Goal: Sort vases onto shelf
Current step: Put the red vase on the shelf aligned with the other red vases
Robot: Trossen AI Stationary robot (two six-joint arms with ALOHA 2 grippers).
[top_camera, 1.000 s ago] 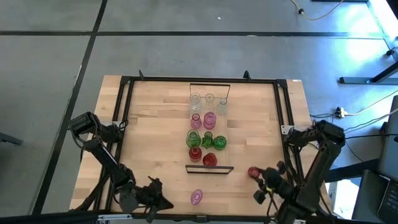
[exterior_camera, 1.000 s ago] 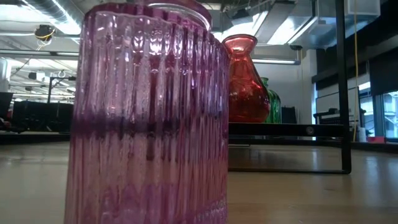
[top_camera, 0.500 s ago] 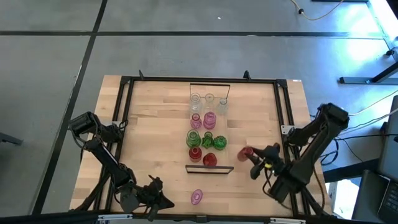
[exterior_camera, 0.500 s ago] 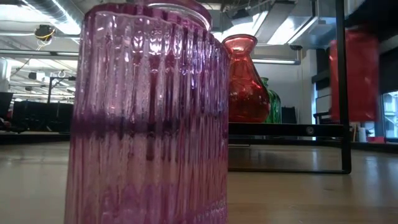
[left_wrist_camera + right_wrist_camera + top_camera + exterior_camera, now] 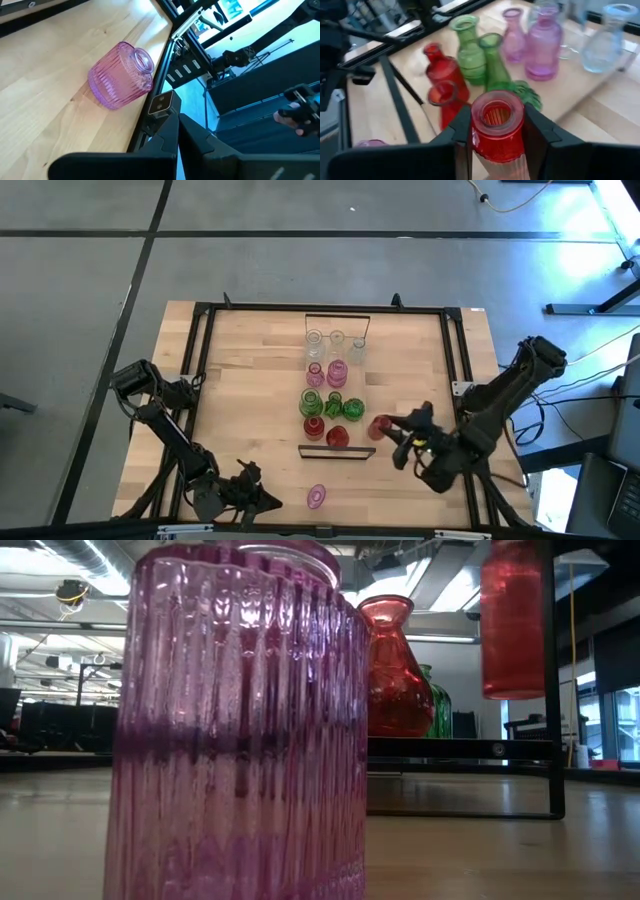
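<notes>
The left gripper [image 5: 240, 492] waits shut at the table's near edge, close to a ribbed pink glass vase [image 5: 316, 497] standing loose. On the light-wood shelf [image 5: 365, 370] vases are grouped by colour. The right gripper [image 5: 397, 437], pinching a ribbed red glass vase [image 5: 380, 428], has carried it inward and higher, now beside the shelf's red end, so placement looks close.

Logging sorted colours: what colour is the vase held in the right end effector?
Red; the ribbed red vase in the right end effector shows best in the right wrist view.
</notes>
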